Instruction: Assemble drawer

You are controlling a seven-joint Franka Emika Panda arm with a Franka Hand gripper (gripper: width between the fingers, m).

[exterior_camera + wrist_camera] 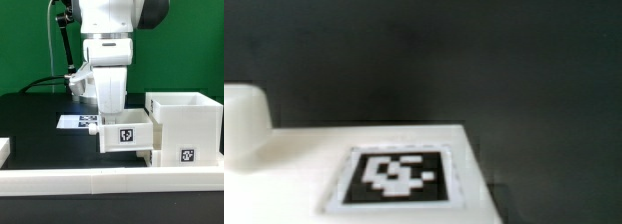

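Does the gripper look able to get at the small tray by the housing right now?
Probably yes. The gripper hangs directly over the tray, apparently already at it, with nothing between them. The housing stands on the exterior view's right, beside the tray. The fingers are closed, most likely on the tray.

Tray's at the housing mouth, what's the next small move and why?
Probably a short push toward the exterior view's right. The small white plastic tray sits under the gripper, with its end at the open side of the tall white cube-shaped housing but most of it outside. The jaws are most likely clamped on it.
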